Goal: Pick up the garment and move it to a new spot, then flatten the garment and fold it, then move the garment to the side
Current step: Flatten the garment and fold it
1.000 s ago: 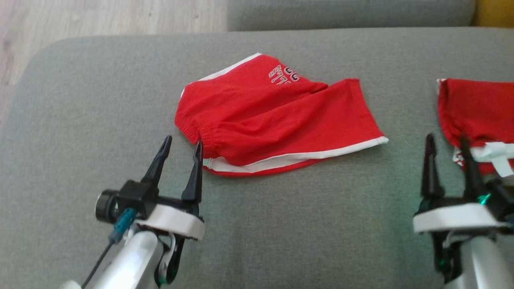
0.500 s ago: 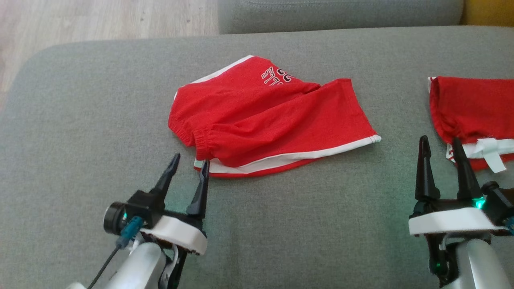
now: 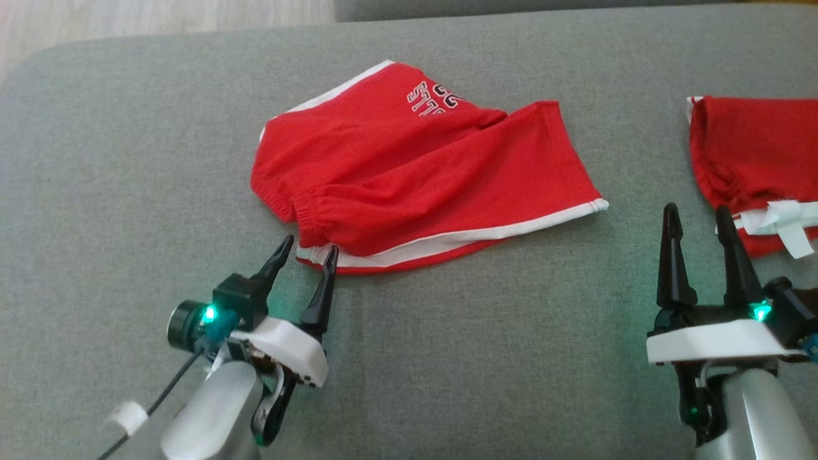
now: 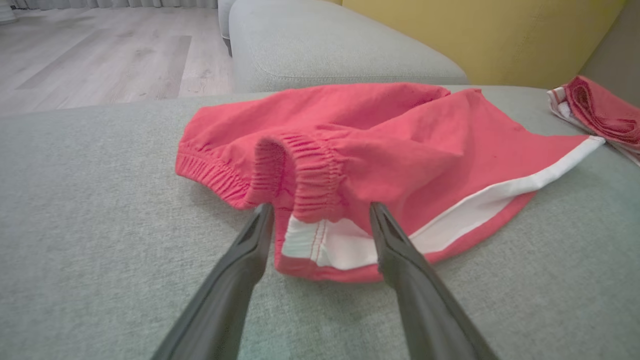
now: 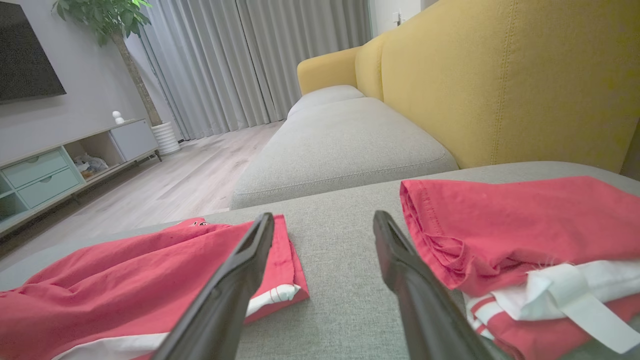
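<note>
The garment, red shorts with a white side stripe and an elastic waistband, lies loosely folded in the middle of the grey sofa cushion. My left gripper stands open at its near left corner. In the left wrist view the left gripper has one finger on each side of the white-striped waist corner of the garment, low over the cushion. My right gripper is open over bare cushion, between the garment and a second red piece; in its wrist view the right gripper holds nothing.
A second red garment with a white drawstring lies folded at the cushion's right edge, just beyond my right fingers. A yellow sofa back rises behind it. Wooden floor lies past the cushion's far left edge.
The head camera has tilted, so the whole picture shifted. My left gripper has slid right and lower, from beside the waistband to straddling the garment's near corner. The right gripper has barely moved.
</note>
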Tool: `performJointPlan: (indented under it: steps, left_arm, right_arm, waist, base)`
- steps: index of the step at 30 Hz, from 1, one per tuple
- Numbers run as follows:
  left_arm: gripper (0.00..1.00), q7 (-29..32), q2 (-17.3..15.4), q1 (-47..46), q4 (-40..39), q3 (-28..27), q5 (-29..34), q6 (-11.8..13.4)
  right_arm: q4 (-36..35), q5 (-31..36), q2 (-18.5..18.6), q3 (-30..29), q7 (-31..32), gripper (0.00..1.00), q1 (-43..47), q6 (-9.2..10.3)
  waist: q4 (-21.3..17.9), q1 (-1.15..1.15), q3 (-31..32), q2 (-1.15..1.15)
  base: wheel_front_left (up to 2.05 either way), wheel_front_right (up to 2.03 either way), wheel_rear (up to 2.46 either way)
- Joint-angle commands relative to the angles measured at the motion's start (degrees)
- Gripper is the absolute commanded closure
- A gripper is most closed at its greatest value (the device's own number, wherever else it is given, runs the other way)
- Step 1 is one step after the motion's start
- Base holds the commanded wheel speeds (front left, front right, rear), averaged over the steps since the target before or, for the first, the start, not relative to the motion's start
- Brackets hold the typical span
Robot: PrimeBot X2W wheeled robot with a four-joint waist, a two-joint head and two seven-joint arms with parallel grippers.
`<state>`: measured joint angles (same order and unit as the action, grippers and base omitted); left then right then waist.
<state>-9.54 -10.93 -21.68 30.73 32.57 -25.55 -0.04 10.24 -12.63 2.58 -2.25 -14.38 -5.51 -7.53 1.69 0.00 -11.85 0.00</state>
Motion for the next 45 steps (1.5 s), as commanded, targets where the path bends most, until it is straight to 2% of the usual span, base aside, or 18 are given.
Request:
performJointPlan:
  steps: [1, 5, 6, 7, 12, 18, 27, 35, 36, 37, 38, 39, 45]
  left_arm:
    - [0.0, 0.27, -0.88, -2.69, -0.76, -1.49, 0.61, -0.28]
    - [0.0, 1.2, -0.95, -3.4, 0.31, -1.08, 0.47, -0.75]
    - [0.64, 1.39, -0.96, -3.56, 0.51, -0.92, 0.42, -0.96]
    - [1.0, 1.38, -0.97, -3.7, 0.6, -0.81, 0.42, -1.06]
    - [1.0, 0.63, -1.45, -3.68, -0.08, -0.25, 0.7, -1.39]
    - [1.0, -0.2, -2.2, -3.6, -2.91, 0.42, 1.38, -1.27]
    - [1.0, -0.09, -2.4, -3.91, -6.47, 1.78, 2.25, -0.89]
    - [1.0, 0.31, -2.61, -3.78, -7.92, 2.54, 2.36, -0.52]
    - [1.0, 0.37, -2.68, -3.79, -8.04, 2.58, 2.34, -0.48]
    - [1.0, 0.44, -2.75, -3.8, -8.14, 2.61, 2.32, -0.43]
    - [1.0, 0.5, -2.83, -3.81, -8.24, 2.64, 2.3, -0.38]
    - [1.0, 0.57, -2.9, -3.8, -8.31, 2.68, 2.27, -0.34]
    - [1.0, 0.7, -3.42, -3.77, -8.49, 2.74, 2.15, 0.06]
  right_arm:
    - [-1.72, -0.42, 0.3, 1.42, -0.62, 0.0, -1.8, 0.04]
    - [-1.37, -0.41, 0.3, 1.43, -0.62, 0.0, -2.0, 0.04]
    - [-1.16, -0.34, 0.3, 1.39, -0.62, 0.0, -2.05, 0.04]
    - [-0.84, -0.23, 0.3, 1.3, -0.62, 0.0, -2.13, 0.04]
    - [2.32, 1.45, 0.3, 1.31, 0.24, 0.0, -3.25, 0.04]
    - [7.39, 4.16, 0.3, 1.69, 4.95, 0.0, -6.49, 0.04]
    - [16.18, -0.93, 0.3, 3.76, 9.93, 0.0, -11.93, 0.04]
    - [21.3, -3.9, 0.3, 5.51, 9.0, 0.0, -14.94, 0.04]
    - [21.84, -4.17, 0.3, 5.73, 8.89, 0.02, -15.21, 0.04]
    - [22.34, -4.3, 0.3, 5.93, 8.75, 0.45, -15.47, 0.04]
    - [22.78, -4.41, 0.3, 6.11, 8.59, 0.68, -15.71, 0.04]
    - [23.13, -4.5, 0.3, 6.3, 8.35, 1.0, -15.94, 0.04]
    - [23.01, -3.75, 0.3, 6.29, 5.47, 1.0, -16.46, 0.04]
  waist:
    - [-0.29, 0.0, -0.45, 0.0]
    - [-0.54, 0.0, -0.84, 0.0]
    - [-0.57, 0.0, -0.93, 0.0]
    - [-0.57, 0.0, -1.0, 0.0]
    - [-0.13, 0.0, -1.07, 0.0]
    - [1.5, 0.0, -1.56, 0.0]
    - [3.4, 0.0, -2.56, 0.0]
    - [3.97, 0.0, -2.84, 0.0]
    - [3.97, 0.0, -2.86, 0.0]
    - [3.95, 0.0, -2.88, 0.0]
    - [3.91, 0.0, -2.91, 0.0]
    - [3.88, 0.0, -2.9, 0.0]
    - [3.3, 0.0, -2.45, 0.0]
  base:
    - [0.0, 0.0, 0.0]
    - [0.0, 0.0, 0.0]
    - [0.0, 0.0, 0.0]
    - [0.0, 0.0, 0.0]
    - [0.0, 0.0, 0.0]
    - [0.0, 0.0, 0.0]
    - [0.0, 0.0, 0.0]
    - [0.0, 0.0, 0.0]
    - [0.0, 0.0, 0.0]
    - [0.0, 0.0, 0.0]
    - [0.0, 0.0, 0.0]
    - [0.0, 0.0, 0.0]
    - [0.0, 0.0, 0.0]
